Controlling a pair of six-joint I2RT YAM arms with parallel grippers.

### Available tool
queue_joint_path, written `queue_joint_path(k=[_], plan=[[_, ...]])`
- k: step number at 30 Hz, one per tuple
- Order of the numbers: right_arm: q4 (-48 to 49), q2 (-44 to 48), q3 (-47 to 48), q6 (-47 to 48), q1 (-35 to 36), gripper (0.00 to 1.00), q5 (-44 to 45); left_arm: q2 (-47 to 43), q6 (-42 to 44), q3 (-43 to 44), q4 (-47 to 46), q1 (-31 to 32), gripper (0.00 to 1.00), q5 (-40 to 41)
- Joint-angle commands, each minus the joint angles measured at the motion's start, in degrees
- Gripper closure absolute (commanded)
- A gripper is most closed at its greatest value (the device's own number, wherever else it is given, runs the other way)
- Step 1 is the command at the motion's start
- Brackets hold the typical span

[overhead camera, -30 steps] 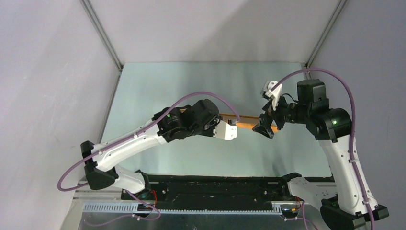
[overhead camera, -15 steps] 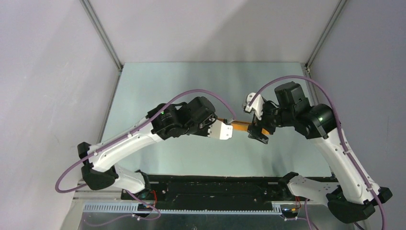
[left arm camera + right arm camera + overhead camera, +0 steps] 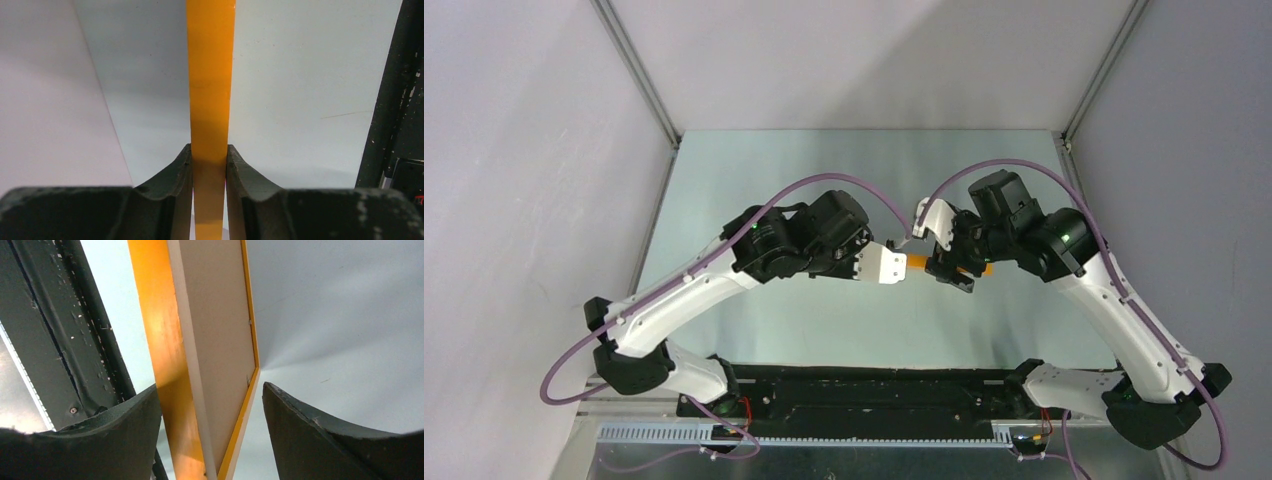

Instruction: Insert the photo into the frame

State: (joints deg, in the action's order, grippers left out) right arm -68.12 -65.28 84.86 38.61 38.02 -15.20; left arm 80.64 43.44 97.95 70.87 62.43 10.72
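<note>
The frame (image 3: 918, 262) is a thin orange-yellow rectangle held on edge above the table between both arms. My left gripper (image 3: 210, 161) is shut on its edge, which runs up the left wrist view as an orange strip (image 3: 210, 75). From the other side, my right gripper (image 3: 210, 412) stands open around the frame (image 3: 162, 335), with the left finger (image 3: 125, 435) close against the orange side and the right finger (image 3: 320, 435) apart from it. A plain brown backing board (image 3: 220, 325) fills the frame's back. The photo is hidden.
The pale green table (image 3: 824, 170) lies below, enclosed by white walls with metal corner posts (image 3: 639, 75). A black base rail (image 3: 864, 385) runs along the near edge; it also shows as a dark strip (image 3: 55, 335) beside the frame.
My right arm has swung left along the frame toward the left gripper, and its jaws have narrowed around the frame. The left arm drifted slightly left, keeping its hold.
</note>
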Motion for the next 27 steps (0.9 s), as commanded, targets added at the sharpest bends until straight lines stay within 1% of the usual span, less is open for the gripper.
queue_joint_path(k=[1,14,16,19,22,24,27], plan=[[2.17,-0.86,0.19,-0.11,1.02,0.27,2.96,-0.55,0.13,4.71,-4.87,-0.21,1.0,0.43],[2.81,-1.97,-0.64,0.24,2.5,0.45,5.17,0.51,-0.62,6.46,-4.95,-0.69,1.0,-1.27],[2.75,-2.24,-0.76,0.29,2.63,0.5,5.29,0.66,-0.77,6.42,-4.9,-0.73,1.0,-1.48],[2.65,-2.44,-0.69,0.59,2.9,0.6,5.96,0.69,-0.82,6.44,-4.95,-0.82,1.0,-1.5],[2.4,-2.34,-0.43,0.82,2.9,0.68,6.44,0.59,-0.82,6.35,-4.93,-1.18,1.0,-1.38],[2.07,-2.38,-0.21,0.97,2.92,0.75,6.47,0.37,-0.86,6.11,-4.94,-1.48,1.0,-1.21],[1.41,-2.33,0.28,1.38,2.84,0.82,6.5,0.08,-0.67,5.62,-4.9,-2.17,1.0,-0.88]])
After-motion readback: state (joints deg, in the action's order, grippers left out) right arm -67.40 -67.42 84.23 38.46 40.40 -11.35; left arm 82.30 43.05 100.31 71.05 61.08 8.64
